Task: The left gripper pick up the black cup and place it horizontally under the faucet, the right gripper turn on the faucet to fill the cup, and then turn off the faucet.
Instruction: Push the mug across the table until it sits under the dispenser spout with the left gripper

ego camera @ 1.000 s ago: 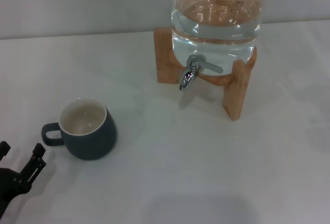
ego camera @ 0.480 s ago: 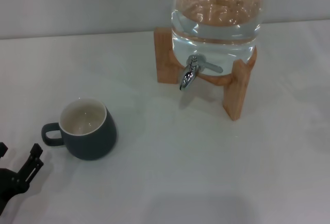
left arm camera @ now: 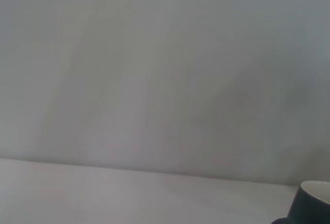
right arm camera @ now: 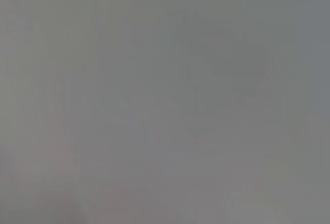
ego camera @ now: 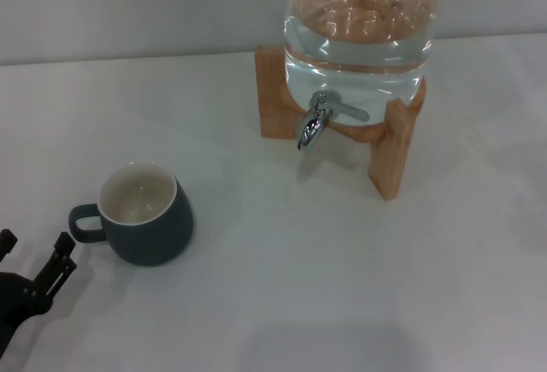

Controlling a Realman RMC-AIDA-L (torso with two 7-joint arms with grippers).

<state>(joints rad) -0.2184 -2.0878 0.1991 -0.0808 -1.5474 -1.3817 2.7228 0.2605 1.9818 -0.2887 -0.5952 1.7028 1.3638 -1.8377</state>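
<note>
Black cup (ego camera: 147,215) upright, handle pointing left toward left gripper (ego camera: 34,262)

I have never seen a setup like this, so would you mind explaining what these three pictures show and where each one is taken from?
This is a two-armed robot, and each picture comes from one of its cameras. The head view looks down from the robot's head onto a white table. On it stands the black cup, upright and empty, with its handle pointing toward the robot's left. Farther back, a clear water jug rests in a wooden stand, with the faucet at its front; no water is running. The black claw in the near left corner is the left end effector, open, close to the cup's handle but holding nothing. The left wrist view mostly shows a blank wall, with the cup's edge in one corner. The right wrist view shows only plain grey; the right end effector appears nowhere.
</note>
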